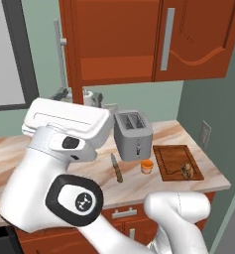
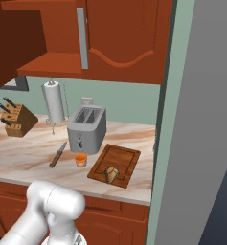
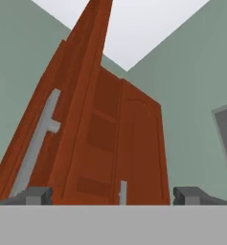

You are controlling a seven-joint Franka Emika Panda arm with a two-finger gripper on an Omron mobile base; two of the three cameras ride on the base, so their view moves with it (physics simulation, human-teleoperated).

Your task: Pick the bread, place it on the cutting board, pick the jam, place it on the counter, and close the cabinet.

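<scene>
Two of the three jobs look finished, judging from how things lie: the two-finger gripper (image 3: 113, 195) has its dark tips spread wide apart with nothing between them, aimed up at the large reddish-brown wooden wall cabinet (image 3: 93, 129), whose left door with its long silver bar handle (image 3: 38, 139) stands swung open. Down below, the small roundish dark brown speckled bread (image 1: 187, 170) lies on the flat dark brown grooved cutting board (image 1: 176, 159), and the small squat cream jam jar with an orange top (image 1: 146, 165) stands on the beige-and-pink marbled stone counter (image 1: 20, 154), between a grey toaster (image 1: 133, 134) and the board. Closing the cabinet is what remains
</scene>
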